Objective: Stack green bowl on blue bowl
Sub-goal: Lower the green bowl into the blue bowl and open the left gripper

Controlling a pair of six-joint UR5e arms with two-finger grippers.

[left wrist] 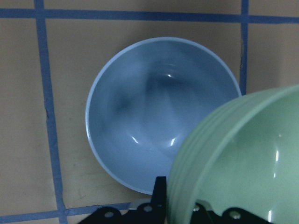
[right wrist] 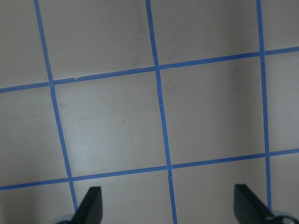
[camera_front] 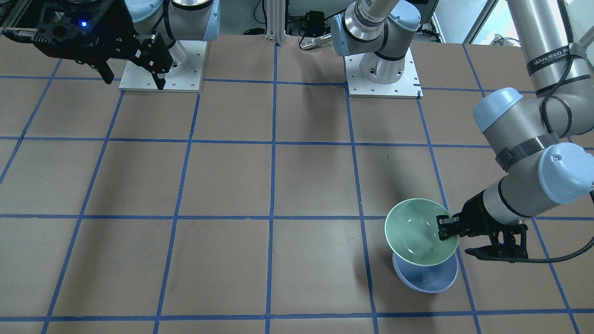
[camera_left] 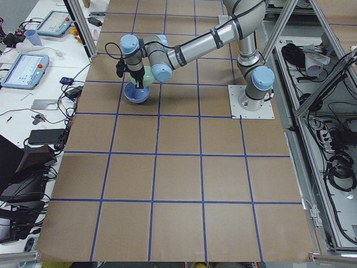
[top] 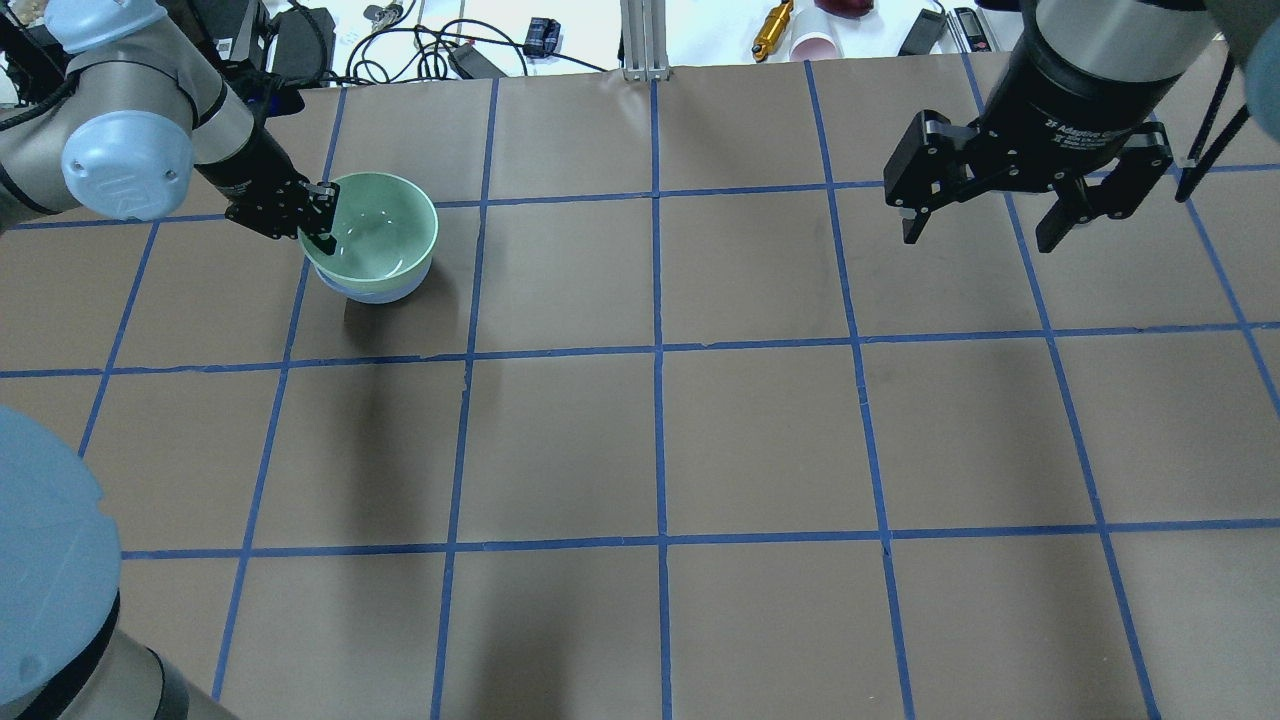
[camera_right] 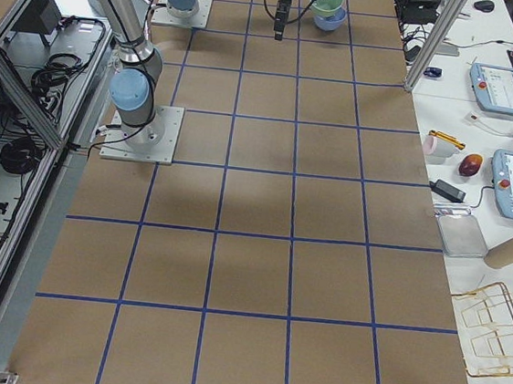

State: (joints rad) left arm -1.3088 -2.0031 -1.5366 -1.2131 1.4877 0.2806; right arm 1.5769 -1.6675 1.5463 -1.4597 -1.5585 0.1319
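Observation:
The green bowl (camera_front: 415,236) is pinched at its rim by my left gripper (camera_front: 446,228), one finger inside and one outside. It hangs just over the blue bowl (camera_front: 429,279), which stands upright on the table. I cannot tell whether the two touch. In the left wrist view the blue bowl (left wrist: 149,116) lies open and empty, with the green bowl (left wrist: 243,158) covering its lower right edge. In the overhead view the green bowl (top: 375,225) hides most of the blue bowl (top: 372,293). My right gripper (top: 978,238) is open and empty, high over the right side of the table.
The brown table (top: 660,440) carries a grid of blue tape lines. The two arm bases (camera_front: 383,69) stand on white plates at the robot's edge. Cables and small tools (top: 480,45) lie beyond the far edge. The right wrist view shows only bare table (right wrist: 117,121).

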